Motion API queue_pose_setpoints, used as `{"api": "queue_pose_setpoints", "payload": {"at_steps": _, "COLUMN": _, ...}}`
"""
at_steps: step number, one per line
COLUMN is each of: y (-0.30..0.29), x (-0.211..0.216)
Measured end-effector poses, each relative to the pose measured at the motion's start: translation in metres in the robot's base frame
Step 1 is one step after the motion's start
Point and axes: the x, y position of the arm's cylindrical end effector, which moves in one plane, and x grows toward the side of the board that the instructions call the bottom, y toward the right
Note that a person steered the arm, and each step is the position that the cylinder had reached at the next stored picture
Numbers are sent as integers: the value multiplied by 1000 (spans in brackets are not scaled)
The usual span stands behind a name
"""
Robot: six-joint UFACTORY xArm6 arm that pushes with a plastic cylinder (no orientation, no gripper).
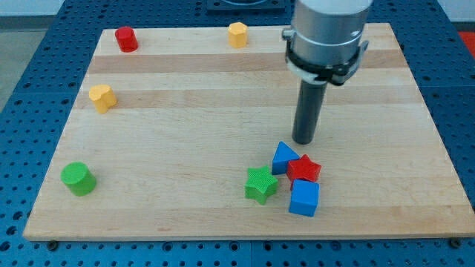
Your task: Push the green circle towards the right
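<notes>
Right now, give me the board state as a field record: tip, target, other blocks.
tip: my tip on the board, just above the blue triangular block, toward the view's right
target: green circle, near the view's bottom-left, far from the tip, nothing touching it
cluster: blue triangular block, red star, blue cube, green star, packed together at bottom centre
top edge: red cylinder, orange hexagon
left side: yellow block
surface: wooden board
</notes>
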Motion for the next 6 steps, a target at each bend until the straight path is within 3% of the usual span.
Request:
{"api": "queue_pose_setpoints", "payload": {"at_steps": 2, "y": -56, "x": 8}}
{"api": "queue_pose_setpoints", "payload": {"at_steps": 3, "y": -62, "x": -11}}
{"api": "queue_pose_setpoints", "payload": {"at_steps": 4, "y": -125, "x": -20}}
{"api": "queue_pose_setpoints", "payload": {"at_steps": 6, "y": -350, "x": 12}}
